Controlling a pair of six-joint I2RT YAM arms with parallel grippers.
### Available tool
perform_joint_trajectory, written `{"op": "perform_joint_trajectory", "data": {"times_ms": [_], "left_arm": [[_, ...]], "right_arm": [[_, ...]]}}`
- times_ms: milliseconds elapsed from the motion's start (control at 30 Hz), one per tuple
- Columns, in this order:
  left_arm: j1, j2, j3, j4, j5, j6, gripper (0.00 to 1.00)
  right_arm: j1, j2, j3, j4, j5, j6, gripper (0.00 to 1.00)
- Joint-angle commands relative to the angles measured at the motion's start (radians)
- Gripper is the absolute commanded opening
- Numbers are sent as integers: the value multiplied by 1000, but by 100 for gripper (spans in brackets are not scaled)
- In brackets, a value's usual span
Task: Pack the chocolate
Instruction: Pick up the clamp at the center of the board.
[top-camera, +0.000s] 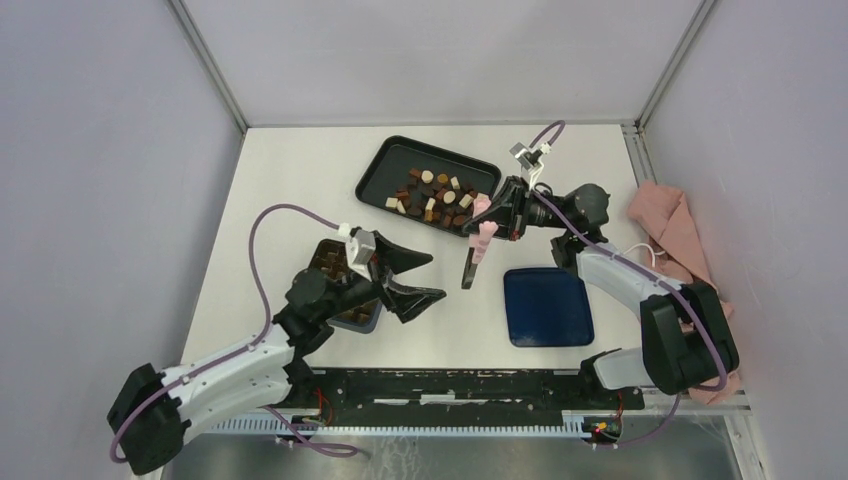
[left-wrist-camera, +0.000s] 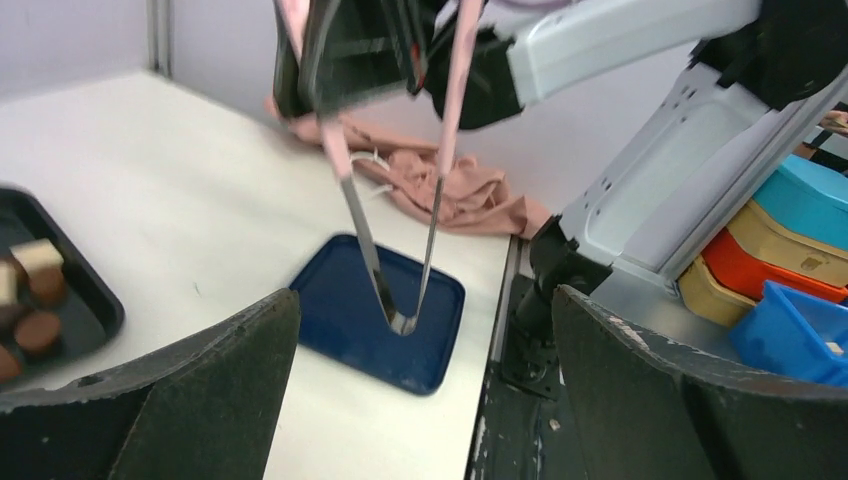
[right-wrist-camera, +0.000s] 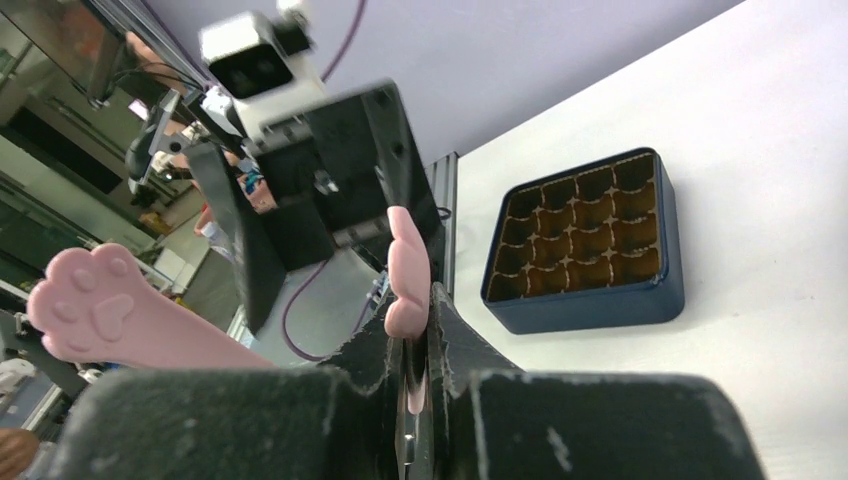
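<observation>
The chocolate (top-camera: 436, 192) lies as many small brown and cream pieces in a black tray (top-camera: 382, 172) at the back; a few pieces (left-wrist-camera: 38, 268) show at the left edge of the left wrist view. My right gripper (top-camera: 494, 218) (right-wrist-camera: 425, 300) is shut on the pink tweezers (top-camera: 479, 238) (right-wrist-camera: 406, 268), which hang down toward the table. Their two arms (left-wrist-camera: 432, 230) meet at the low end just left of the blue lid (left-wrist-camera: 340, 335). My left gripper (top-camera: 436, 276) (left-wrist-camera: 425, 400) is open and holds nothing, just left of the tweezers. The compartment box (top-camera: 336, 272) (right-wrist-camera: 585, 245) sits under my left wrist.
The blue lid (top-camera: 547, 306) lies flat at the front right. A pink cloth (top-camera: 672, 226) (left-wrist-camera: 445, 190) is bunched against the right wall. The table's near edge with the arm mounting rail (top-camera: 450, 385) runs along the front. Coloured bins (left-wrist-camera: 800, 250) stand beyond the table.
</observation>
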Motion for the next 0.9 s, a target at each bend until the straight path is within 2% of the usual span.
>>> {"op": "perform_joint_trajectory", "data": {"times_ms": [0,100,267,300,400,567,767,867], "left_arm": [[-3,122,-7,229,22,-125,100],[-2,218,4,316,39,-139,100],[-2,320,46,407,47,-130,100],[-1,335,55,423,56,-132,100],[-1,402,91,472,98,-155,100],[-2,513,104,645,132,-253,100],[-2,597,104,732,74,-295,99],[-3,625,120,742,72,-302,95]], "right_arm": [[-3,58,98,228,2,198,0],[0,60,129,254,18,230,0],[17,0,142,-47,24,-12,0],[20,-4,139,-53,21,-20,0],[20,-7,136,-13,18,2,0],[33,-1,127,69,22,56,0],[42,-7,118,92,26,72,0],[49,-7,111,94,29,68,0]]}}
